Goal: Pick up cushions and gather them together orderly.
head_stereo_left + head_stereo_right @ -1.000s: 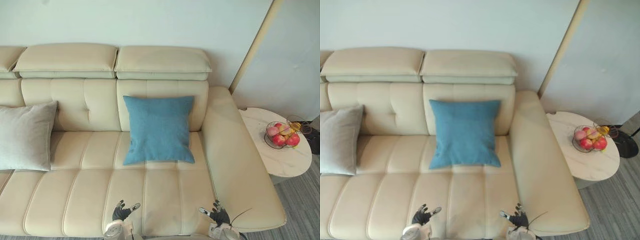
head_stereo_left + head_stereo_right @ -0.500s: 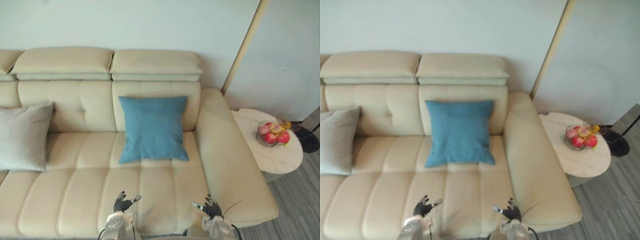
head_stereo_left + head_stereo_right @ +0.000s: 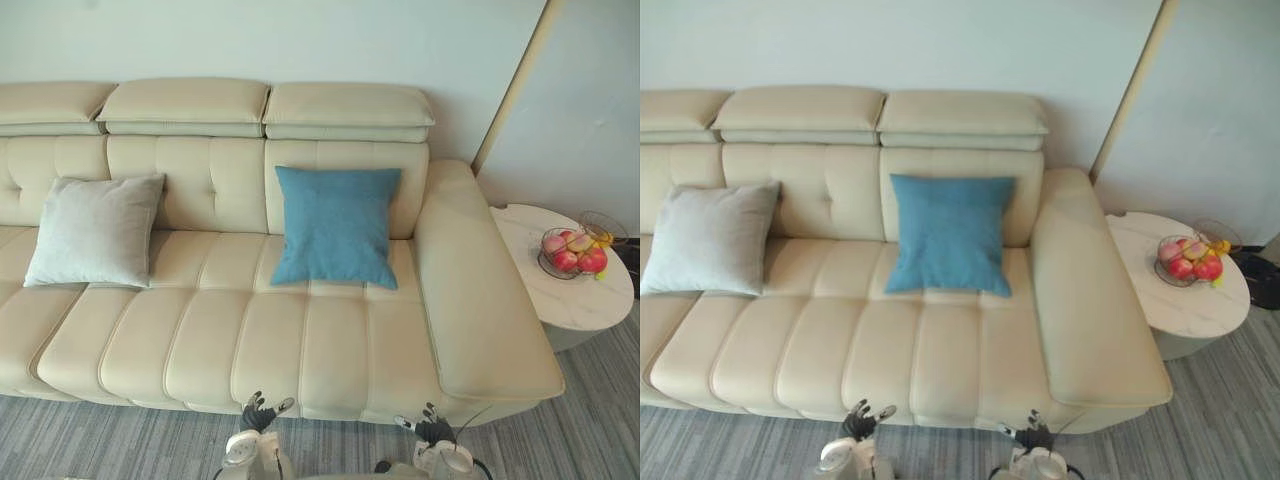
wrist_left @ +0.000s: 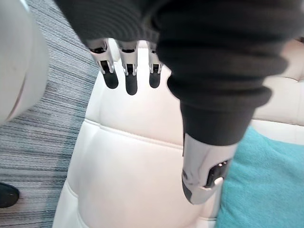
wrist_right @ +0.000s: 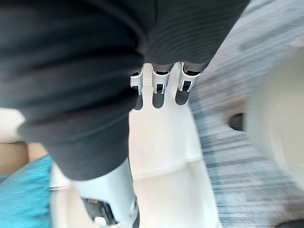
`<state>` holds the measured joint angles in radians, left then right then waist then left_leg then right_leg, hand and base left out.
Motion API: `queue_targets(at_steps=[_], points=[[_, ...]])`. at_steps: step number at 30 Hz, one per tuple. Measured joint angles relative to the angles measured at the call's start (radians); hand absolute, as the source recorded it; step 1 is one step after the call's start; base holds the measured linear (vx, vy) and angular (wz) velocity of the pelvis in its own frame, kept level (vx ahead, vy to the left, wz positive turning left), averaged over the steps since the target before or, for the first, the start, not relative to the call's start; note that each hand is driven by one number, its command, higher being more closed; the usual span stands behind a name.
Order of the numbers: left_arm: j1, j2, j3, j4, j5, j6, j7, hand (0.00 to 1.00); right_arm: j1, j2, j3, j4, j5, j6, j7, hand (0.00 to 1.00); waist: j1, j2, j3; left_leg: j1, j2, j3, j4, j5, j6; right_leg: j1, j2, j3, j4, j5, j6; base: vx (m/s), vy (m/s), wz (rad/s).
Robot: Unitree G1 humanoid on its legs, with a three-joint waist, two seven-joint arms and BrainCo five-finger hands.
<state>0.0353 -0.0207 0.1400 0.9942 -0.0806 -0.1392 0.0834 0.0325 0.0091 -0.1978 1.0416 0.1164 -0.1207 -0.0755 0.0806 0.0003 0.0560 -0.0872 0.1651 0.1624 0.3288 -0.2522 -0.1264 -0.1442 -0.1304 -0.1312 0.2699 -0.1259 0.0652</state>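
Leaning on the backrest at the armrest end of the sofa (image 3: 300, 340), the blue cushion (image 3: 336, 226) sits where it sat a second ago. The grey cushion (image 3: 97, 231) leans further along to our left, and the two are well apart with bare seat between them.

What has changed is our viewpoint. The whole picture has shifted, so we read it as the head camera drawing back, not as anything on the sofa moving. The grey cushion now shows whole, and a strip of grey floor (image 3: 120, 440) shows in front of the seat.

Our left hand (image 3: 258, 414) and right hand (image 3: 433, 430), which were over the seat's front edge, now hang over that floor just short of the sofa. Both have fingers straight and spread and hold nothing. Off to the right, the fruit bowl (image 3: 570, 252) rests on the round side table (image 3: 590, 300).

We judge that no cushion has been gathered yet. With both in sight, the next step is to close in on one of them.
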Motion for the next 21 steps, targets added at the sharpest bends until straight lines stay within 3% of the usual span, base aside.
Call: queue_targets(at_steps=[2, 4, 7, 12, 21], points=[[0.014, 0.040, -0.005, 0.033, 0.000, 0.001, -0.002, 0.00, 0.015, -0.004, -0.030, 0.006, 0.000, 0.004, 0.009, 0.00, -0.033, -0.025, -0.017, 0.055, -0.053, 0.011, -0.103, 0.046, 0.023, 0.052, -0.025, 0.026, -0.102, 0.057, 0.017, 0.03, 0.214, 0.03], [0.018, 0.052, -0.023, 0.050, 0.001, 0.003, -0.002, 0.00, 0.026, -0.022, -0.040, 0.025, 0.000, 0.004, 0.014, 0.00, -0.043, -0.017, -0.021, 0.070, -0.078, 0.012, -0.146, 0.062, 0.030, 0.077, -0.035, 0.035, -0.166, 0.095, 0.013, 0.04, 0.128, 0.05], [0.016, 0.070, -0.053, 0.084, 0.008, 0.016, -0.002, 0.00, 0.026, -0.041, -0.078, 0.057, 0.000, 0.011, 0.017, 0.00, -0.044, -0.004, -0.041, 0.078, -0.104, 0.003, -0.193, 0.097, 0.043, 0.087, -0.043, 0.032, -0.227, 0.128, 0.039, 0.12, 0.078, 0.03], [0.017, 0.074, -0.059, 0.123, 0.032, 0.020, -0.009, 0.00, 0.031, -0.059, -0.115, 0.094, 0.000, 0.015, 0.018, 0.00, -0.046, 0.016, -0.048, 0.125, -0.101, -0.040, -0.224, 0.104, 0.042, 0.143, -0.027, 0.025, -0.279, 0.132, 0.041, 0.15, -0.020, 0.01], [0.007, 0.092, -0.047, 0.148, 0.052, 0.020, -0.027, 0.00, 0.025, -0.066, -0.113, 0.116, -0.046, 0.016, 0.020, 0.00, -0.048, -0.013, -0.038, 0.163, -0.104, -0.040, -0.246, 0.104, 0.043, 0.180, -0.026, 0.028, -0.312, 0.139, 0.031, 0.03, -0.010, -0.03]])
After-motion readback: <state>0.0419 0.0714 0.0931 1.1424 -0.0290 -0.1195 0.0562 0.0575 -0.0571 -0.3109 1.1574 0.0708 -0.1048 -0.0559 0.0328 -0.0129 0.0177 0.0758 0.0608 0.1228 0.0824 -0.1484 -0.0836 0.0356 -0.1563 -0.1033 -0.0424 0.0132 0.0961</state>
